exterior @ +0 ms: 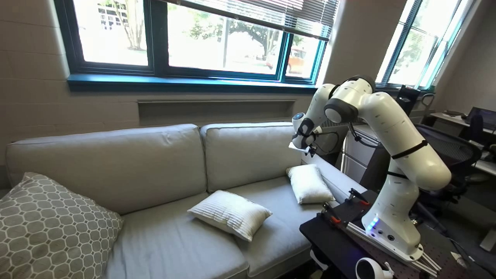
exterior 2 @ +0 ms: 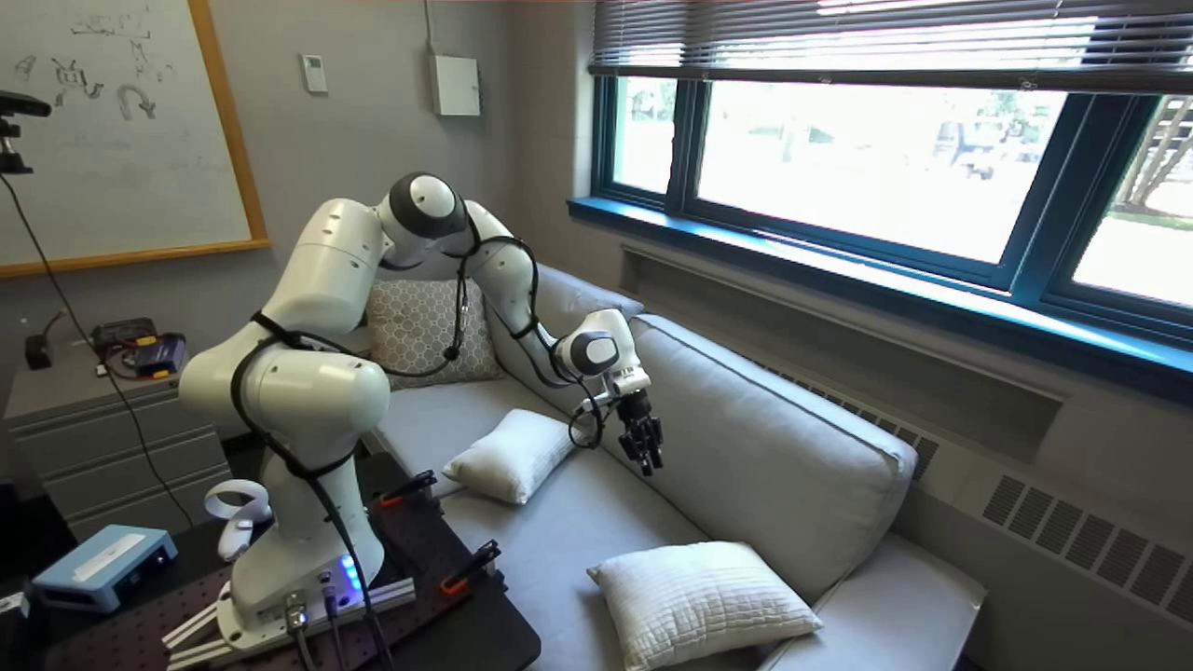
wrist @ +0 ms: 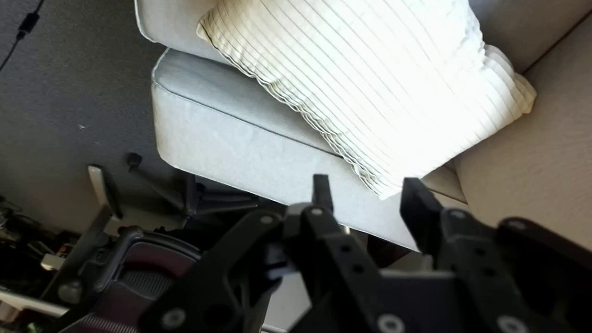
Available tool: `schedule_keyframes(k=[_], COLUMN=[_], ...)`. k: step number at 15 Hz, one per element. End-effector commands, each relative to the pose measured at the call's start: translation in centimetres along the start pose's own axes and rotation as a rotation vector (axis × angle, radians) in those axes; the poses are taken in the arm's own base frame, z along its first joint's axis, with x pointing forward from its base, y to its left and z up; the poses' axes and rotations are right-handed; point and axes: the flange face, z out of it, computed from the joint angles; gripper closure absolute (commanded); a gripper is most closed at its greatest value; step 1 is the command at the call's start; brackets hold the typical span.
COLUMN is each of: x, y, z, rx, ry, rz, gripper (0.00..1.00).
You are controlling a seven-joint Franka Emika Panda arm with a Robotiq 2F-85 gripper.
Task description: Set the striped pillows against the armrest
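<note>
The sofa (exterior: 166,221) spreads below your gripper (wrist: 366,181), whose jaws stand parted with a clear gap and nothing held. The back cushion (exterior: 252,155) rises close beside the jaws, so if you come straight down, the finger on that side could rub along it and skew your approach. The armrest (wrist: 259,148) runs beneath the fingertips (wrist: 322,189); going too deep there would likely jam them into its padding. One striped pillow (wrist: 351,92) lies below the jaws, just inside the armrest; its face is washed out in the wrist view, so you can't be sure whether it presses on the padding or only overlaps it. A careless nudge would probably slide it out of line, as it looks soft and light. The other striped pillow (exterior: 230,213) lies well apart from the jaws, further along the seat (exterior: 267,190), and looks like the one left to bring: a shallow pinch could let it slip, and carrying it low could shove its neighbour. For room, the seat between the pillows is your widest place to lower the jaws. Narrower is the armrest's outer edge, past the jaws, where a pillow could tip off. Tightest is the pleated corner (wrist: 377,182) that shows between the fingertips.
</note>
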Motion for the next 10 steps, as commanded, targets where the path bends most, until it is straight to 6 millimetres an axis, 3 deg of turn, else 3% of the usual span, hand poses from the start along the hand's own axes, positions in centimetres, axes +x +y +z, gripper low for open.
schedule_keyframes(k=[1,4,5,8,10], x=[-0.6,-2.1,-3.0,-4.8,-4.6], y=[-0.3,-0.3,-0.3,0.7,1.2], z=[2.1,5.5,7.1,12.0,13.5], rx=[-0.028,-0.007,-0.002,-0.03,-0.094], ry=[-0.049,-0.184,-0.208,-0.23,-0.184], rz=[0.005,-0.01,-0.035,-0.174,-0.193], gripper=[0.25,0.03,0.0,0.0,0.0])
